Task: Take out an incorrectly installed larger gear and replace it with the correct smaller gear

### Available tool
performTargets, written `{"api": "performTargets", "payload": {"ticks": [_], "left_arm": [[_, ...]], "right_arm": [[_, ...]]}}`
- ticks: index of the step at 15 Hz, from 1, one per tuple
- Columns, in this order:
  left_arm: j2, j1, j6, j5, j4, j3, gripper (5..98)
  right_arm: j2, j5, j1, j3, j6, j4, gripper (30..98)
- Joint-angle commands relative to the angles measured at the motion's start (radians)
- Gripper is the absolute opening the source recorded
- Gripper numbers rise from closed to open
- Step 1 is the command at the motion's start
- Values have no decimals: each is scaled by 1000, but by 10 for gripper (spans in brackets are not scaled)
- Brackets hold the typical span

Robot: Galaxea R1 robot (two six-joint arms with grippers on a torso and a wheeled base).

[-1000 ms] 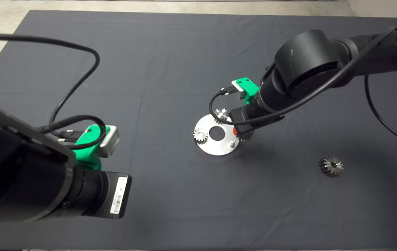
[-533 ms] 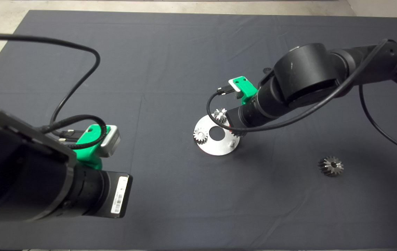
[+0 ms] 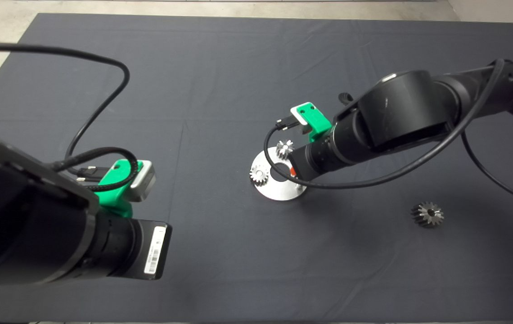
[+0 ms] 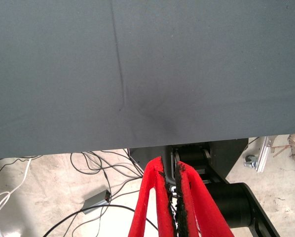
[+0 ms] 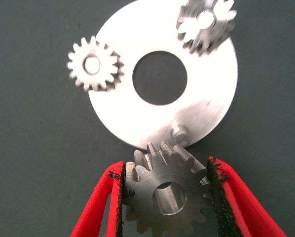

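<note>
The right claw [image 5: 165,197] clamps the smaller gear [image 5: 165,195], a dull dark-grey steel piece with blunt teeth and a round central bore, its black pads pressed against teeth on opposite sides. It holds that gear just at the rim of a flat, bright silvery disc [image 5: 137,118] with a large round hole in its middle, right next to a short bare metal peg [image 5: 178,133] that stands on the disc. Two shinier silvery gears [image 5: 94,64] sit on the disc's other pegs, well apart from each other. The head view hides this grasp behind the black right arm, showing only a sliver of red at the disc [image 3: 279,191]; but it alone shows the larger gear [image 3: 426,213], dark steel with a flared ring of teeth, lying flat on the dark cloth mat [image 3: 220,81] of the desk, well to the right of the disc. The left claw [image 4: 171,197] waits over the near left edge of the mat, its red fingers nearly together around nothing, with cables on the pale floor beyond.
</note>
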Motion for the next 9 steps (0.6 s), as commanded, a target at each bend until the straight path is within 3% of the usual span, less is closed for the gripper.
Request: {"api": "performTargets", "payload": {"ticks": [1,9], "left_arm": [[1,-17,-12,70,13,-5,52],[1,-17,-12,70,24,-5,53]], "right_arm": [[-20,-60,-22,-9,2,-68,356],[-5,-66,-22,-20,-7,-92,355]]}}
